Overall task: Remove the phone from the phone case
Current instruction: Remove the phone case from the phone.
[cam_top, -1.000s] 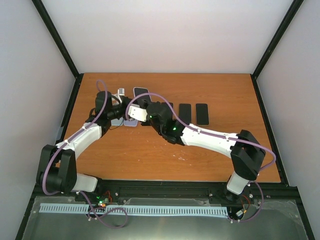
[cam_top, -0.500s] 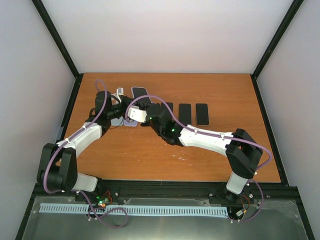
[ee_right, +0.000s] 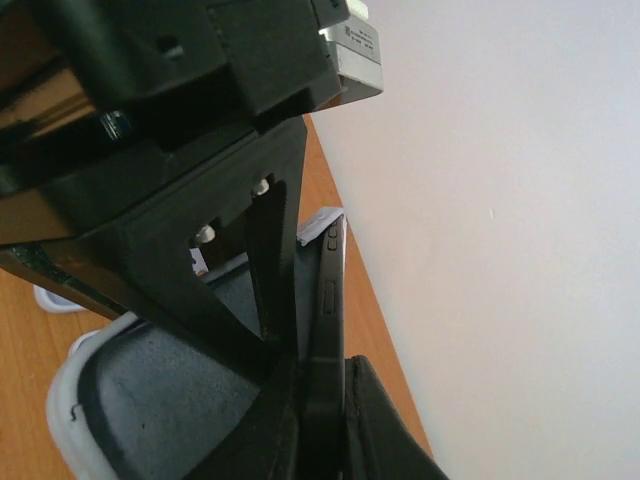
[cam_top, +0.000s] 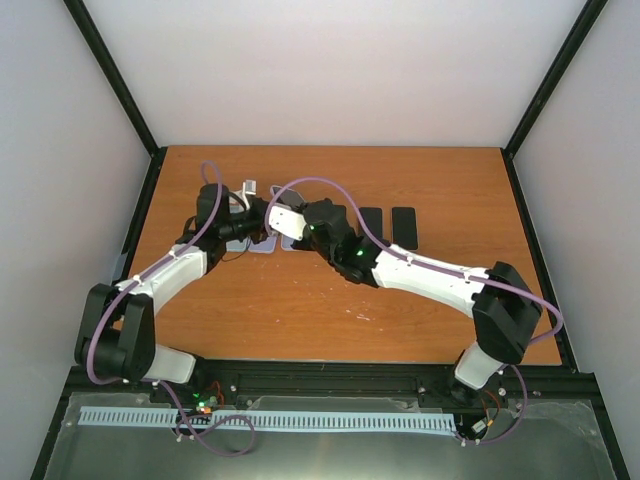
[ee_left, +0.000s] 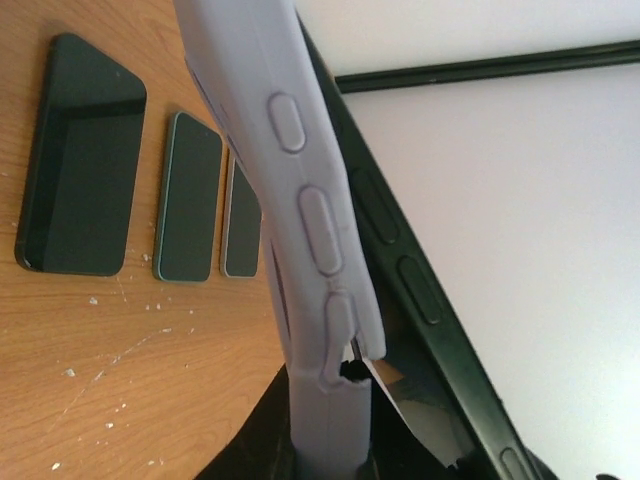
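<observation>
Your left hand point(ee_left: 322, 440) is clamped on one end of the lavender phone case point(ee_left: 300, 190) over the counter's point(cam_top: 300, 320) rear-left, and your right hand point(ee_right: 318, 430) is pinched shut on the black phone's point(ee_right: 326, 300) edge, partly peeled free. The case looks soft and stretchy, the phone stiff, slick and breakable, so hold its rigid sides. A small label point(ee_right: 352, 45) is unreadable.

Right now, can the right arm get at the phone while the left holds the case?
Likely yes: the jaws of the right arm look shut on the edge of the phone, which stands peeled away from the lilac case gripped by the left arm.
</observation>
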`<act>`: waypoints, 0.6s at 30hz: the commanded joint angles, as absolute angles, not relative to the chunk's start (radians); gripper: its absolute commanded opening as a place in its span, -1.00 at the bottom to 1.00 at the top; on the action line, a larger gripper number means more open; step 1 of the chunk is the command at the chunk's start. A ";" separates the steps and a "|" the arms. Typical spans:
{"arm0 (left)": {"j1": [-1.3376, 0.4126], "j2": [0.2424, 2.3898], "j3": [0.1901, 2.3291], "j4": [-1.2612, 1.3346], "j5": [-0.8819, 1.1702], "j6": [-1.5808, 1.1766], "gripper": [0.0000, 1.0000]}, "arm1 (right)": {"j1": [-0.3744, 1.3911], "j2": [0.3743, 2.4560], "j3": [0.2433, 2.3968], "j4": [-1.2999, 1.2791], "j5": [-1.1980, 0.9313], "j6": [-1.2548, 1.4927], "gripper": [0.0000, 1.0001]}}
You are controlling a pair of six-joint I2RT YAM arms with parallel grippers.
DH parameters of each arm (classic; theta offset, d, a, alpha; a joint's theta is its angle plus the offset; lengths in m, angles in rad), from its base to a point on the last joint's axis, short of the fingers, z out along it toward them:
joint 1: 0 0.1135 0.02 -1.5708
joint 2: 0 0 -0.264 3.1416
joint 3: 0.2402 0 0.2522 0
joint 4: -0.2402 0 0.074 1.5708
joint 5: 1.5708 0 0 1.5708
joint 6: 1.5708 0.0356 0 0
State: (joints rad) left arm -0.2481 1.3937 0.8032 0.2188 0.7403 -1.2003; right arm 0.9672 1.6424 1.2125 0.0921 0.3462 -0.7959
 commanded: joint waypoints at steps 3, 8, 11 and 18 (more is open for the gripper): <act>-0.234 1.408 0.859 0.234 0.726 -1.125 -0.99 | 0.936 1.553 1.244 -0.054 0.324 -0.709 -0.94; -0.219 1.404 0.852 0.198 0.665 -1.095 -0.99 | 0.936 1.535 1.273 -0.104 0.311 -0.689 -0.94; -0.202 1.399 0.849 0.168 0.630 -1.076 -0.99 | 0.935 1.522 1.293 -0.140 0.300 -0.676 -0.95; -0.195 1.427 0.880 0.129 0.600 -1.026 -0.99 | 0.935 1.464 1.323 -0.254 0.235 -0.650 -0.94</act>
